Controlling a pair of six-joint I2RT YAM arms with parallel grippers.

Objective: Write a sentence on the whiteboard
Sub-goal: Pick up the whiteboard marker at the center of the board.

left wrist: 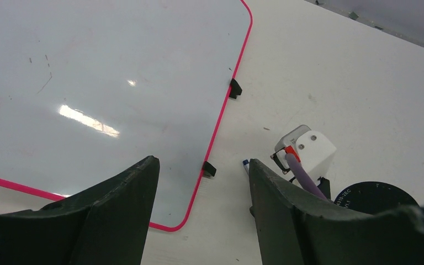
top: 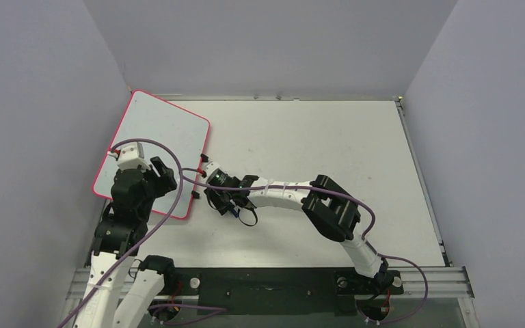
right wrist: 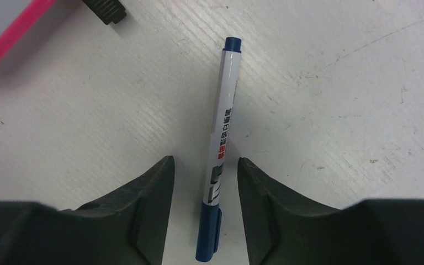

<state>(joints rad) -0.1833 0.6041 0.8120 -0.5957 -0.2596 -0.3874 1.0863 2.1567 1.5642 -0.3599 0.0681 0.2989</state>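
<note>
Judging from the board alone, the task has barely begun. The whiteboard (top: pixel 154 140) lies flat at the far left of the worktop (top: pixel 328 150), and its face shows only glare and a few faint scuffs in the left wrist view. No stroke of the sentence is on it. Picking up the pen, uncapping it and all of the writing are left to do.

The marker (right wrist: pixel 221 154) lies on the worktop just beside the board's right edge, near the two small black clips (left wrist: pixel 234 88). It has a white barrel with printed characters and blue at both ends. What looks like the cap is on, at the end nearest the camera.

The right tool (right wrist: pixel 205 161) is down over the pen with its two fingers apart, one on each side of the barrel. In the right wrist view a sliver of worktop shows on either side, wider at the left finger and thin at the right one, so it straddles the marker without clamping it — no contact can be seen. The pen rests on the worktop and is not lifted.

The left tool (left wrist: pixel 203 163) hovers above the board's near right corner. Its fingers are spread wide with nothing between them, and they touch neither the board nor the pen.
</note>
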